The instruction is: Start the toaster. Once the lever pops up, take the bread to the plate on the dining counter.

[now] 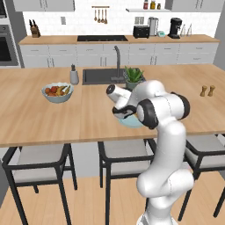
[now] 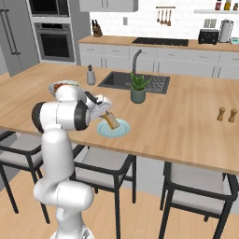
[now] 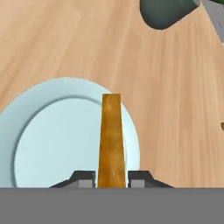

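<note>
— So, what is in the containers?

— On the plate [image 2: 113, 129], nothing is lying flat. The bread [image 3: 110, 140] hangs edge-on over it, pinched between the two fingers [image 3: 84, 178], which are closed on its upper end. In the hand view the slice reaches the plate's rim at about 1 o'clock of the plate. In the right base view the gripper [image 2: 105, 113] holds the slice tilted above the plate; whether its tip touches the plate I cannot tell.

— And the other containers?

— A bowl [image 1: 57, 93] with fruit sits on the same desk [image 1: 39, 118], at about 9 o'clock from the plate in the left base view and well apart from it. A potted plant [image 2: 138, 88] stands at about 1 o'clock from the plate in the right base view, beside the sink [image 2: 122, 80] set into the desk.

— Where is the toaster?

— The toaster [image 1: 141, 31] is on the far back counter, well away from the arm.

— How close are the edges?

— The plate lies near the desk's front edge, above the stools [image 2: 105, 169]. Bare wood runs wide toward 3 o'clock of the plate in the right base view, out to two small shakers [image 2: 227, 115]. Between the plate and the plant there is also bare wood.
</note>
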